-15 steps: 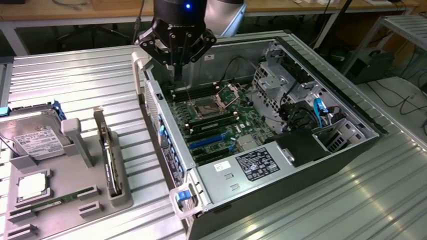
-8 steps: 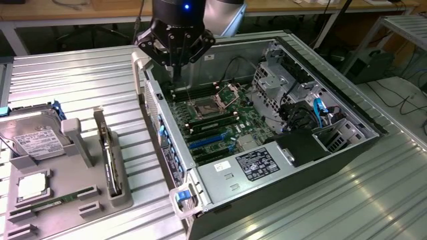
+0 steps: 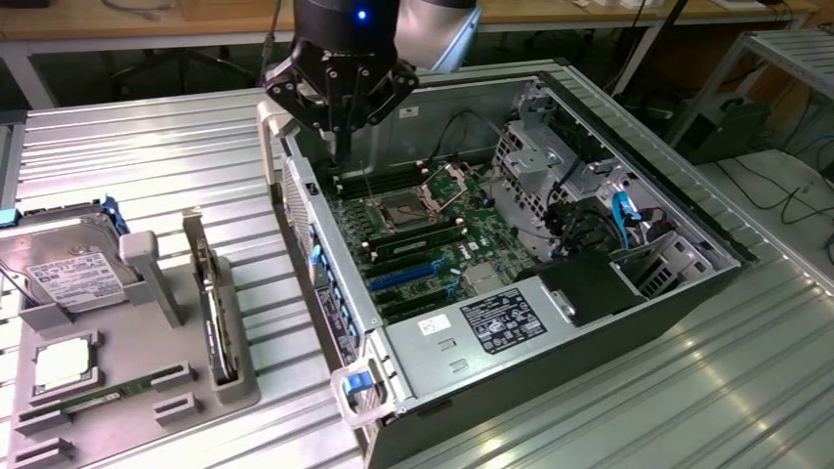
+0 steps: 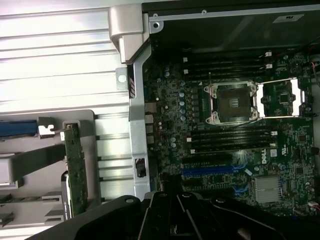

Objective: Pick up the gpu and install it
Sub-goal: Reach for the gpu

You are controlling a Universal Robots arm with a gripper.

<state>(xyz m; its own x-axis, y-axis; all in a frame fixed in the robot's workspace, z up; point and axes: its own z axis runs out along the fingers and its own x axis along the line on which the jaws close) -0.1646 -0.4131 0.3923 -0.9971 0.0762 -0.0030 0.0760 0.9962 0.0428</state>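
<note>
Hovering above the open case [image 3: 651, 161], the tool [image 3: 344, 147] is pinched shut and carries nothing. The gpu [image 3: 213, 303] stands edge-on in its grey holder [image 3: 237, 386] on the tabletop [image 3: 156, 147], at the exterior view's left and well apart from the tool. Nothing is picked or installed yet: the blue slots [image 3: 397, 278] sit bare, so the whole job remains.

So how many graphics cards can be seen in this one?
1. The gpu stands on edge in the grey holder, on the exterior view's left of the open computer case. No card sits in the motherboard slots that show; parts of the case interior are hidden.
</note>
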